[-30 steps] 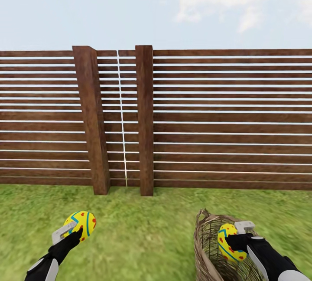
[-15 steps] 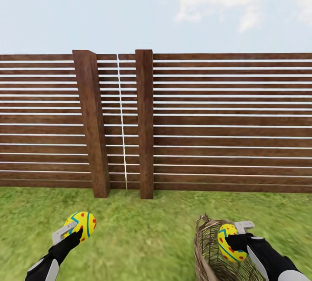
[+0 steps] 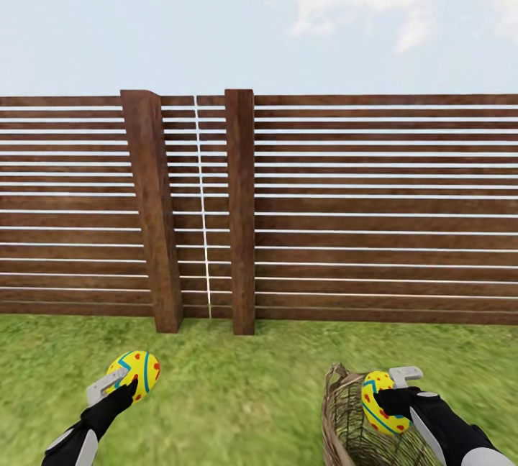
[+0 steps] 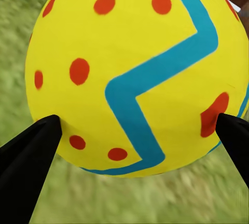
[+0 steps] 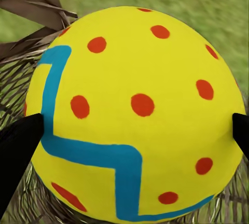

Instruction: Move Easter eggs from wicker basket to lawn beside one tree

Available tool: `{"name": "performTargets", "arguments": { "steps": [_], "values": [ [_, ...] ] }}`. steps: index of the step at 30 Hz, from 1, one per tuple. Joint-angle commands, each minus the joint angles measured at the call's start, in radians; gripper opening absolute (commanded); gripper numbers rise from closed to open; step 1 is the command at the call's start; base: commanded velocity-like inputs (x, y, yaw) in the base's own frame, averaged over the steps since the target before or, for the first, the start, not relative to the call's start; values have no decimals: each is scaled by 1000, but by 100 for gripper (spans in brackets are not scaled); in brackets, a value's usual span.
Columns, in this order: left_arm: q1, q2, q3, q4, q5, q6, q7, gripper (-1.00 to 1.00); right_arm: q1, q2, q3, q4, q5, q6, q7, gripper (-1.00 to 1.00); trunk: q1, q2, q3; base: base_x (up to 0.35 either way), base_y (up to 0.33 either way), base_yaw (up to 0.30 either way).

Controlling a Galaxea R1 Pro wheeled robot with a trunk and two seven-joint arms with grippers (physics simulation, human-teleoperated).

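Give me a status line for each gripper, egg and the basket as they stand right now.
Left gripper: shut on one yellow egg with blue zigzag and red dots, held above the grass.
Right gripper: shut on a second, identical egg, held over the basket's mouth.
Tall tan-brown wicker basket: upright on the green lawn; its inside cannot be made out.

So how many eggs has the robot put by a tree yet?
None yet. The left end effector holds one egg over the lawn. The right end effector holds another egg at the wicker basket. Both need placing by a tree; the third isn't visible.
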Motion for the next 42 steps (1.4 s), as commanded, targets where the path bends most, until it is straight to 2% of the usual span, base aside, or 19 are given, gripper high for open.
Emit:
{"name": "performTargets", "arguments": {
  "steps": [1,42],
  "values": [
    [-1,-1,5,1,1,8,-8,-100,0,-1,6,-2,-4,6,0,-100,-4,7,2,0,0,0],
    [-1,-5,4,5,1,8,-8,-100,0,6,6,-2,-4,6,-1,-100,-161,294,131,0,0,0]
  ]
}}
